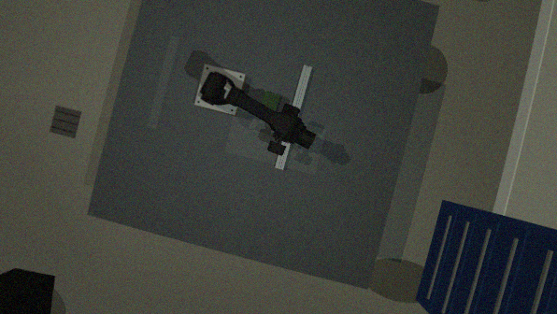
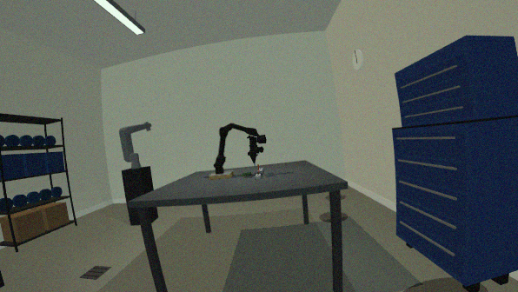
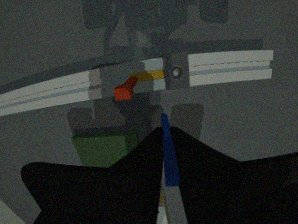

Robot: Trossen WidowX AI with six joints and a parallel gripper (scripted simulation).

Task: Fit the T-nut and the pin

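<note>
your gripper [image 2: 255, 162] [image 3: 165, 132] is clenched on the blue pin [image 3: 170, 150], which sticks out past the fingertips in the wrist view. in that view the pin runs from between the fingers toward the metal rail [image 1: 304, 84] [image 3: 230, 67], its narrow end nearest the rail. from outside, you can see the gripper pointing down above the table [image 2: 243, 191], with the arm [image 1: 254, 105] [image 2: 222, 145] arched over behind it. from the top, the arm's wrist covers the middle of the rail, so you can't see the pin or the bracket there.

ahead of the fingertips in the wrist view, the dark bracket [image 3: 176, 84] sits across the rail, with its round hole facing you. just beside the bracket, on its left in that view, the brass nut [image 3: 150, 75] shows yellow at the rail, and its orange handle [image 3: 123, 93] leans off to the left. you cannot tell from here how far under the bracket the nut reaches. the green tray [image 1: 271, 100] [image 3: 102, 149] lies to the left of the fingertips in the wrist view, apart from the rail.
</note>
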